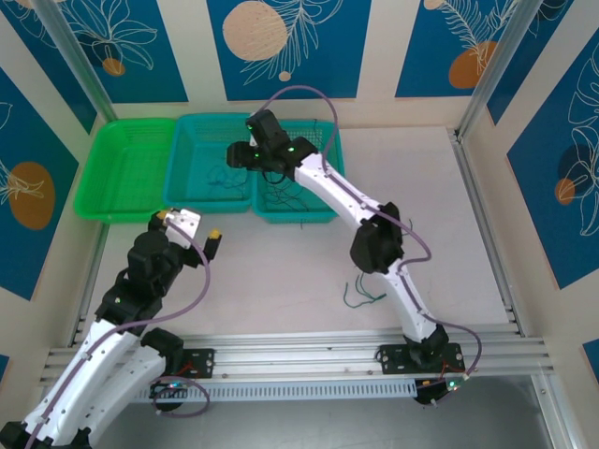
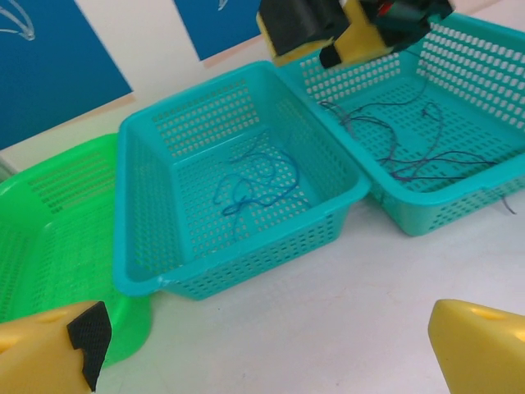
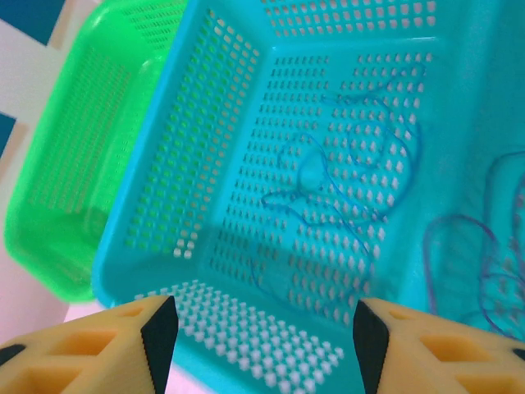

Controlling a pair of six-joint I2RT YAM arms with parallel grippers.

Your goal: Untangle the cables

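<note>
On the white table (image 1: 281, 281), a blue cable (image 3: 328, 193) is sprawled lower-left to upper-right in the teal basket (image 3: 205, 123); left gripper (image 2: 275, 341) and right gripper (image 3: 262, 332) are held apart.

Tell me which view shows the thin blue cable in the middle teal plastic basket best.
Right wrist: it looks down close on the thin blue cable, loops distinct. Left wrist shows the cable smaller, from the side; top external shows a faint squiggle.

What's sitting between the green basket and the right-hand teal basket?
A second teal basket holding a thin blue cable, clear in the left wrist view.
</note>
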